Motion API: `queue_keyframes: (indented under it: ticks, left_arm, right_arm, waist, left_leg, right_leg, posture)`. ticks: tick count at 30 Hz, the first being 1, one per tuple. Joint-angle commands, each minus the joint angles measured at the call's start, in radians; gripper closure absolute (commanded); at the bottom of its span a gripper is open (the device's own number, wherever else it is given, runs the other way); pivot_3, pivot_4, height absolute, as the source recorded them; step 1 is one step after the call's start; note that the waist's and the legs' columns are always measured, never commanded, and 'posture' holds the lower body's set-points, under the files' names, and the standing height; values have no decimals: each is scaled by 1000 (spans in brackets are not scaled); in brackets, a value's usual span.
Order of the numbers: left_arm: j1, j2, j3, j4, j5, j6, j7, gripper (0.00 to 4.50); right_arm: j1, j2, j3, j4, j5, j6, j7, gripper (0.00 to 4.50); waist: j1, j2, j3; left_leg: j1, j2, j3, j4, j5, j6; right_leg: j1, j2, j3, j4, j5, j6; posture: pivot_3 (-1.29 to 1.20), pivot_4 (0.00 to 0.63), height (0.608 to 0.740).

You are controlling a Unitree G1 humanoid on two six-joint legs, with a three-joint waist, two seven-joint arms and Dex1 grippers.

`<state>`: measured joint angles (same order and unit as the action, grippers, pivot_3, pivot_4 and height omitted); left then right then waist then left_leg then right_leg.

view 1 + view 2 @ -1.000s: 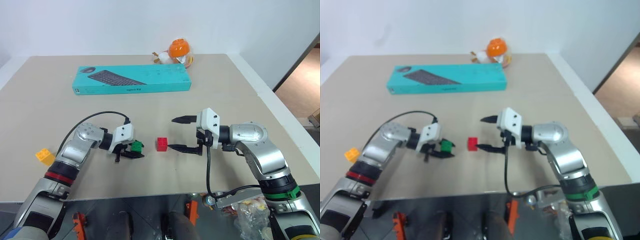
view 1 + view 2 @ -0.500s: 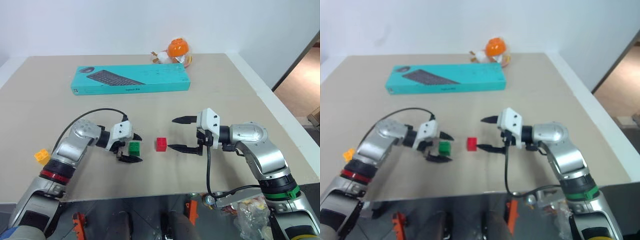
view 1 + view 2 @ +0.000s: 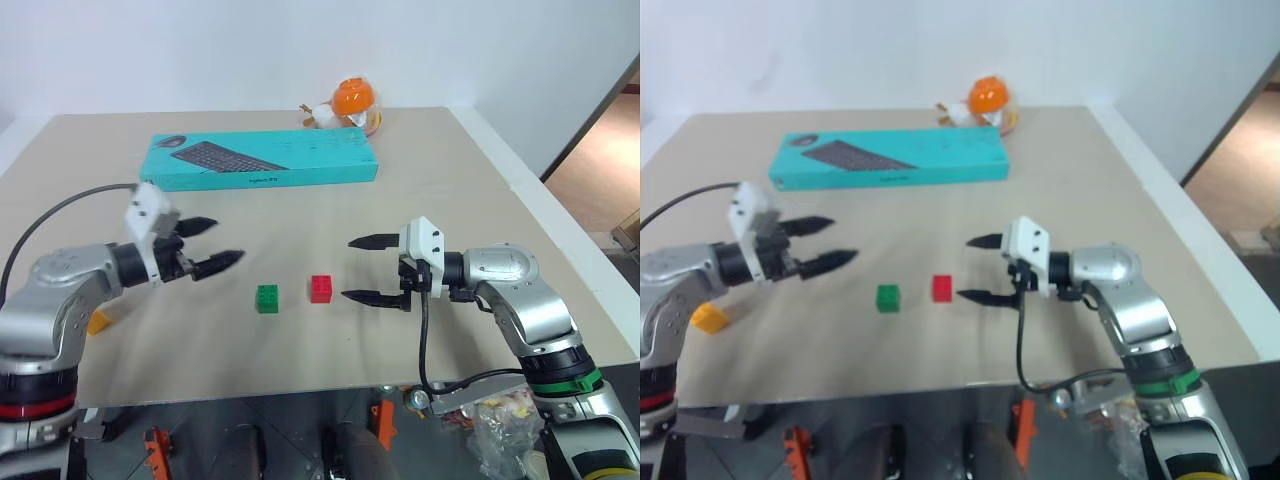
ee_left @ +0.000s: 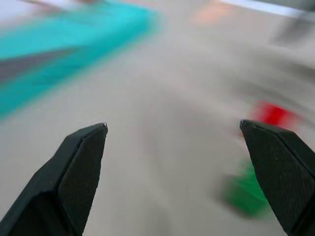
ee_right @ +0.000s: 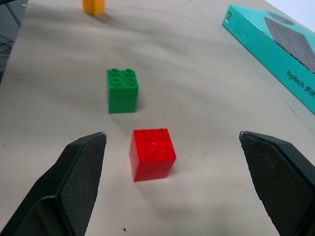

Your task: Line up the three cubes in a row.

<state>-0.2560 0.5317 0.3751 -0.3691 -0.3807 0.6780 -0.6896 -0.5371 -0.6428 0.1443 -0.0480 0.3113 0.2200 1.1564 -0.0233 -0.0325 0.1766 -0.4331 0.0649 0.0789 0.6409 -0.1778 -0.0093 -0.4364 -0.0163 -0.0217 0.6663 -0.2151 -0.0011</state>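
Cubes: red cube [image 3: 322, 288] and green cube [image 3: 267, 298] are sitting side by side; yellow cube [image 3: 710, 318] is lying far left on the counter [image 3: 450, 200].
Handling: likely light, stiff, slick plastic; pinching flat opposite sides looks best.
Jaws: left gripper [image 3: 215, 245] and right gripper [image 3: 362, 269] are both standing apart, empty.

We see the green cube [image 3: 267, 298] and the red cube [image 3: 322, 288] sitting upright on the table, studs up, side by side with a small gap between them, the red one slightly farther back. The yellow-orange cube [image 3: 710, 318] lies well apart at the left; it seems upright too, though we cannot make out its studs.
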Motion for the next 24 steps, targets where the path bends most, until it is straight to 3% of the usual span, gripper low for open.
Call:
queue_keyframes:
  ticks: [1, 7, 15, 24]
  left_arm:
    - [98, -97, 119, -160, 79, -74, 238, 35]
    - [246, -320, 216, -322, 223, -105, 601, 35]
    - [380, -522, 161, -359, 278, -124, 779, 35]
    - [378, -562, 144, -276, 261, -132, 836, 35]
  right_arm:
    - [-43, 11, -11, 17, 18, -31, 35, 0]
    - [-84, 38, 20, 98, -1, -70, 96, 0]
    - [-138, 64, 45, 182, -19, -108, 150, 0]
    - [-138, 57, 37, 179, -27, -101, 161, 0]
  waist:
    - [0, -1, 1]
    - [5, -4, 0]
    - [5, -6, -1]
    - [4, -7, -2]
  left_leg:
    - [0, 0, 0, 0, 0, 0]
    - [2, 0, -1, 0, 1, 1]
    - [4, -2, 3, 0, 2, 3]
    - [4, -2, 1, 0, 2, 3]
  right_leg:
    - [0, 0, 1, 0, 0, 0]
    - [2, 0, 3, 0, 1, 0]
    - [3, 0, 9, 0, 2, -4]
    - [2, 2, 10, 0, 3, -5]
  posture:
    - [0, 150, 740]
    - [0, 150, 740]
    - [0, 150, 740]
    - [0, 150, 740]
